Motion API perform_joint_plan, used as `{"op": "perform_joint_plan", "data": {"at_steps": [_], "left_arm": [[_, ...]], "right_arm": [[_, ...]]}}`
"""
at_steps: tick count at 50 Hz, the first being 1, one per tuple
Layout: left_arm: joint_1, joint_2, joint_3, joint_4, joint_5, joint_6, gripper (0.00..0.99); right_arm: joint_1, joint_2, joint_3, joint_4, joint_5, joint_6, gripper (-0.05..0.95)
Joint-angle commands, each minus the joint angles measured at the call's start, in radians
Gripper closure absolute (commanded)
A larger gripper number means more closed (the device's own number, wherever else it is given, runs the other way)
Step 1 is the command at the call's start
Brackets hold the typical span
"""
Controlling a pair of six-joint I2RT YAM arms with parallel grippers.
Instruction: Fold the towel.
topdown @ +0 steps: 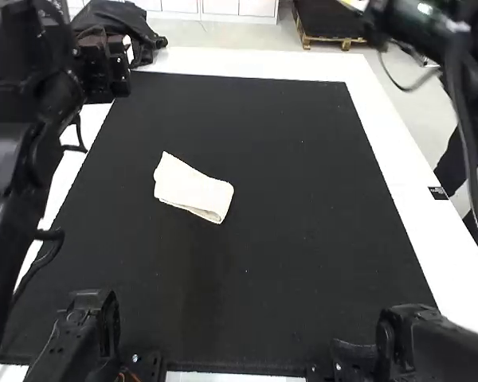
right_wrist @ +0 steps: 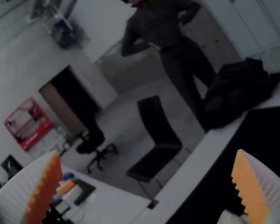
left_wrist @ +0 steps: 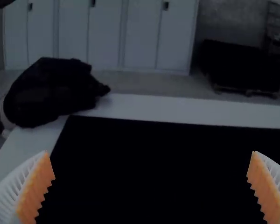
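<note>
A white towel [topdown: 193, 189] lay folded into a compact strip on a black mat [topdown: 303, 175], left of its middle, atop the white worktop [topdown: 414, 191]. Away from it, the left gripper [topdown: 110, 68] and right gripper [topdown: 357, 6] had their jaws released.

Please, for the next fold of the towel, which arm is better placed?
Probably left: the towel lies left of centre on the mat, toward that arm; the left gripper is open.
</note>
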Motion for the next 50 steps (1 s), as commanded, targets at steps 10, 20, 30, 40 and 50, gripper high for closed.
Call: {"op": "perform_joint_plan", "data": {"at_steps": [10,20,30,40,50], "left_arm": [[-0.005,-0.141,0.029,0.004,0.012,0.008,0.028],[-0.003,-0.248,0.003,0.021,0.015,0.01,0.028],[0.0,-0.403,-0.057,0.089,0.021,0.008,0.028],[0.032,-0.454,-0.077,0.072,-0.003,0.013,0.028],[0.09,-0.455,-0.154,0.113,-0.02,0.065,0.028]], "right_arm": [[-0.065,-0.373,-0.09,-0.033,-0.055,-0.001,-0.01],[-0.149,-0.571,-0.127,-0.1,-0.007,-0.073,-0.01],[-0.171,-0.703,-0.122,-0.188,0.102,-0.191,-0.01],[-0.174,-0.781,-0.094,-0.298,0.319,-0.376,-0.01],[-0.175,-0.78,-0.173,-0.367,0.7,-0.611,-0.01]]}}
